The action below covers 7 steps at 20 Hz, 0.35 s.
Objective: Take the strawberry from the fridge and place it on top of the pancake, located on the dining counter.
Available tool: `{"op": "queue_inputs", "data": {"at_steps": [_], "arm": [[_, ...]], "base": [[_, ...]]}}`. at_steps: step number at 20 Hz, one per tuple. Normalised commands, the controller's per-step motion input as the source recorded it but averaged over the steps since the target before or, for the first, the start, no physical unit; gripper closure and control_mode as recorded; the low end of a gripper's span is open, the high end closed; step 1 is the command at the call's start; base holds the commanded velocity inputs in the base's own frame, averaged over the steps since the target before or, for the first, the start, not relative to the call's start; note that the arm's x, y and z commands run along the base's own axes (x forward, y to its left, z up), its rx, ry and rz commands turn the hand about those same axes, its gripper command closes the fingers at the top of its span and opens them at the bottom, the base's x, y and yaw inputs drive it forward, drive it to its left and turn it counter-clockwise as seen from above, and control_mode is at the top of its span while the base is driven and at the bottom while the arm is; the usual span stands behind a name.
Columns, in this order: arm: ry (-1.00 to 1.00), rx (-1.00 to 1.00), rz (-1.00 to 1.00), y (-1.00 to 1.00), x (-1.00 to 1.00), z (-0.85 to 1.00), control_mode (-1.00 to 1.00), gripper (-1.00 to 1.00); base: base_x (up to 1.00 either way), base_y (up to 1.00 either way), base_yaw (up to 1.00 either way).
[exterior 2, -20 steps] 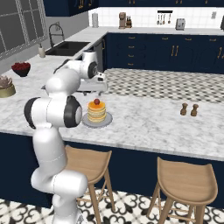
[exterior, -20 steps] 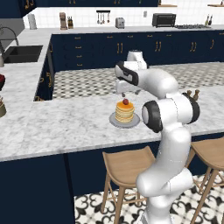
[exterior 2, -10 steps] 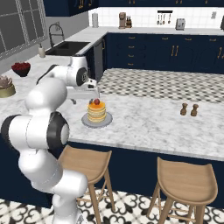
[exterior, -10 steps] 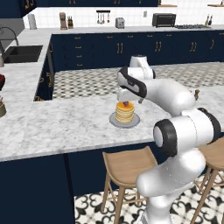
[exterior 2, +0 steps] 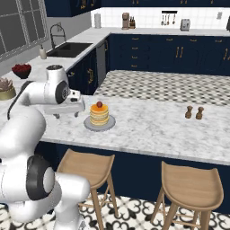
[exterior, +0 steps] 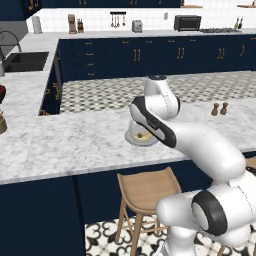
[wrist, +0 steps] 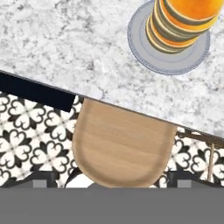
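Evidently topped: fruit on the stack, hand standing off

Apparently done with the placing itself. See the strawberry (exterior 2: 99, 104) seated on the crown of the pancake (exterior 2: 99, 116), itself centred on the grey plate (exterior 2: 88, 125) near the stool-side edge of the dining counter (exterior 2: 152, 130). Resting there unsupported, touched by nothing. Presumably set on the flat top layer so as not to roll off.

Note the gripper (exterior 2: 68, 115) well back from the plate, on the side toward the arm's own body, above the stool beyond the counter edge and apart from stack and fruit alike. Jaws spread wide, holding nothing. Check the hand view for the two dark fingertips (wrist: 43, 178) far apart at the bottom, with only a wooden stool (wrist: 122, 144) and patterned floor beyond them. Looking down past the counter edge there, with plate and stack off at the upper right. Judged a stand-off position, chosen to keep the fingers from clipping the stack. Wide opening read the same way: room enough to let so small a fruit go without dragging it.

Worth keeping any further move up and away from the stack, since a nudge to the plate could tip the berry.
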Motion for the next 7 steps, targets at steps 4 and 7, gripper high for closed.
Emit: {"op": "queue_inputs", "data": {"at_steps": [4, 7], "arm": [[-0.04, 0.0, 0.03, 0.44, -0.71, 0.0, -1.0, -1.0], [-0.05, 0.0, 0.02, 0.55, -0.65, 0.0, -1.0, -1.0]], "base": [[0.0, 0.0, 0.0], [0.0, 0.0, 0.0]]}}
